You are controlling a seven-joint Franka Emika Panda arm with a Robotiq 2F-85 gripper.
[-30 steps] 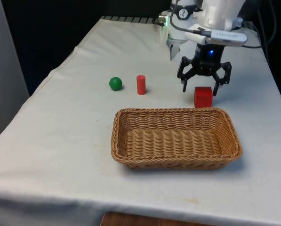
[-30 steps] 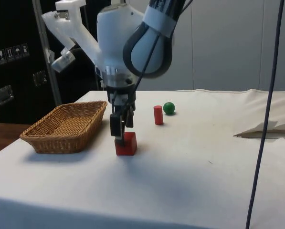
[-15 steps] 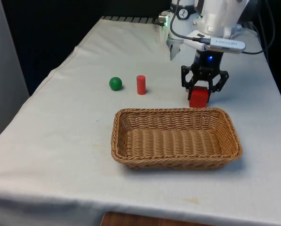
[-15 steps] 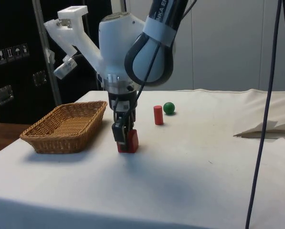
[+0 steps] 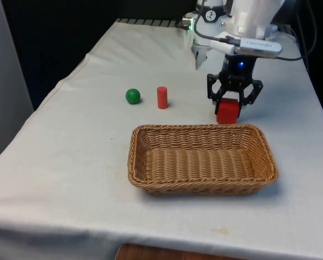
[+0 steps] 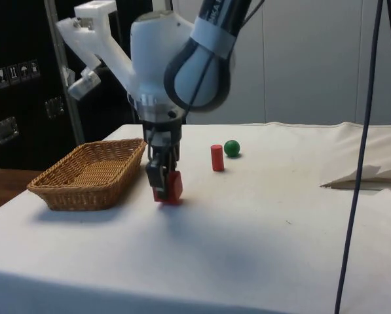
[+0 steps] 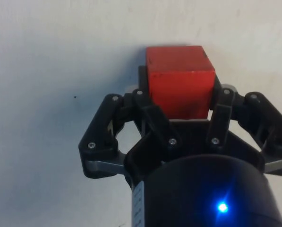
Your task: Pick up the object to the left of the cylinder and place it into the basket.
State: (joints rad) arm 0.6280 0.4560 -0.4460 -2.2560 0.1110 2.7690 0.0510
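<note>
At centre-right of the front view, just above the basket's far rim, the gripper [image 5: 229,106] is clamped on the red cube [image 5: 228,111], one finger on each side face, as the wrist view confirms [image 7: 180,84]. By the side view the cube [image 6: 169,187] sits slightly tilted and seems barely clear of the white cloth [image 6: 260,216], so the step in hand is judged to be the lift. The wicker basket [image 5: 141,162] lies just beside the cube, toward the lower part of the front view. The red cylinder [image 5: 162,97] and green ball [image 5: 132,96] stand close together at the front view's left. To do the lift well, raise the cube straight up until its underside clears the woven rim, then carry it over the basket's open middle; a low crossing would likely catch the rim or push the basket. Note that the green ball lies to the left of the cylinder in the front view.
</note>
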